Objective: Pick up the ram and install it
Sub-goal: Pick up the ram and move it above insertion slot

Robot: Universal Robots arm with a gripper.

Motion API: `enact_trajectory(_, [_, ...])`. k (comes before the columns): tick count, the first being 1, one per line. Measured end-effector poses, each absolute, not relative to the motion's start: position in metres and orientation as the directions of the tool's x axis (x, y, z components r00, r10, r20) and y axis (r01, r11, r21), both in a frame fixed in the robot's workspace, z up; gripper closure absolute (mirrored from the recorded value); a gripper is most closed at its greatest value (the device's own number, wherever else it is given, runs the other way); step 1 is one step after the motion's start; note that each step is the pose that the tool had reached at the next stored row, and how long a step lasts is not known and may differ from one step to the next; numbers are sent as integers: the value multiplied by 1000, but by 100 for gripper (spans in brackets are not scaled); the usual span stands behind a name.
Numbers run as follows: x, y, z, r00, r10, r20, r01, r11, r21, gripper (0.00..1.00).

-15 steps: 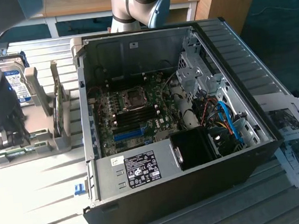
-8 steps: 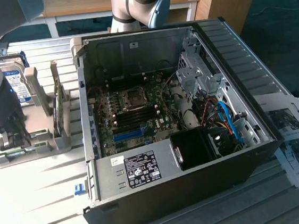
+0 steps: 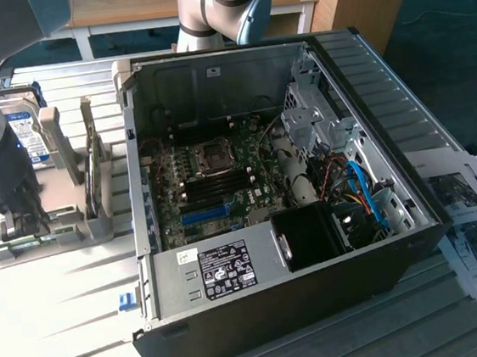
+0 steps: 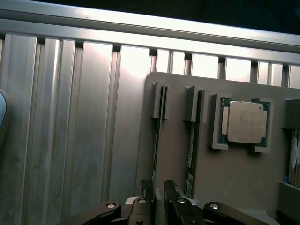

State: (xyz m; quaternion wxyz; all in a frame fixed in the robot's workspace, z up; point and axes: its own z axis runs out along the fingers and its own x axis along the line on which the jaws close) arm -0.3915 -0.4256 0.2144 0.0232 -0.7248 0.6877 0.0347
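The fingers (image 4: 169,190) stand slightly spread, one on each side of the middle of the ram (image 4: 160,126), with a thin gap showing between them and the stick; they are not pinching it. The gripper (image 4: 158,187) is low over the grey holder (image 4: 234,187), where the ram stands on edge in a narrow slot. A second memory stick (image 4: 191,140) stands on edge in the slot just beside it, and a processor (image 4: 243,122) lies in a square recess further along.

In the exterior view the gripper (image 3: 23,222) sits at the holder's end on the slatted aluminium table (image 3: 71,290). It is well apart from the open computer case (image 3: 259,296), whose motherboard (image 3: 213,181) holds the long black slots (image 3: 217,179).

The main risk appears to be the tight spacing. A finger set slightly off could catch the neighbouring stick. A grip near the middle could still let the thin board tilt or bind against the slot walls.
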Motion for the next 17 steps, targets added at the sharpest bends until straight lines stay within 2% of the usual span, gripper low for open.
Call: enact_trajectory(17, [-392, -427, 211, 52, -995, -82, -998, -53, 14, 76])
